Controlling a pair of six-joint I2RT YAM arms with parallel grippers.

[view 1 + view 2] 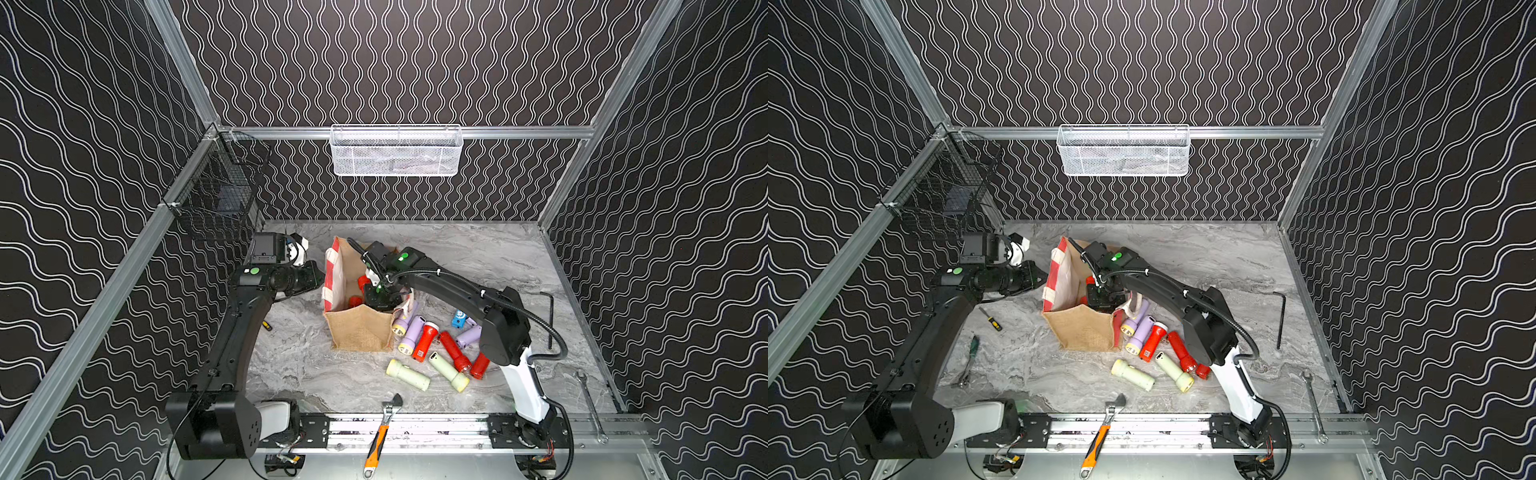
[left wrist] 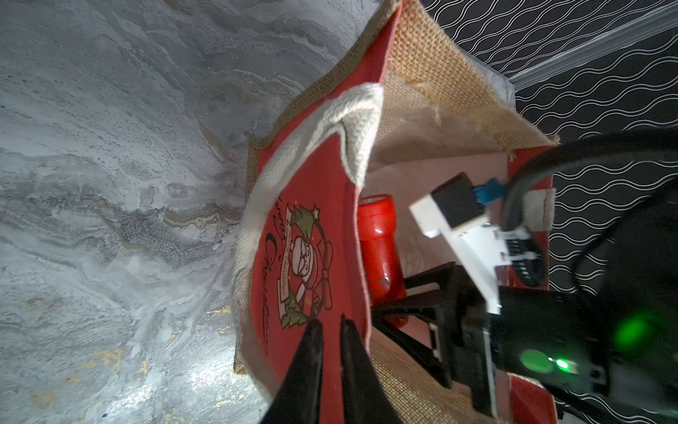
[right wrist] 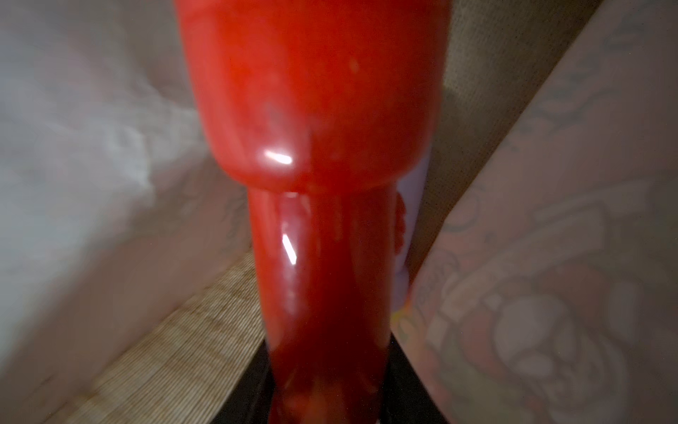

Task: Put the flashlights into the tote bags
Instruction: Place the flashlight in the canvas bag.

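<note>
**Red flashlight held down inside the tote bag**

The right pincer is lowered into the boxy tan burlap tote bag with red-and-white panels. The bag stands open-topped around the middle of the grey marbled desk. The pincer's jaws are clamped on the handle of a red plastic flashlight with a flared head, which sits between the bag's pale lining walls.

A second red shape lies low in the bag beside it. It is probably another flashlight, though most of it is hidden.

The left pincer sits at the bag's left wall, close by the red printed panel. Its fingers are drawn narrow with only a slit between them, and nothing shows in the slit.

Right of the bag and nearer, the loose flashlights lie clustered on the desk. Two lilac flashlights are just beside the bag, with a red flashlight next to them. Two pale green flashlights lie nearest, and a blue flashlight lies farther right.
</note>
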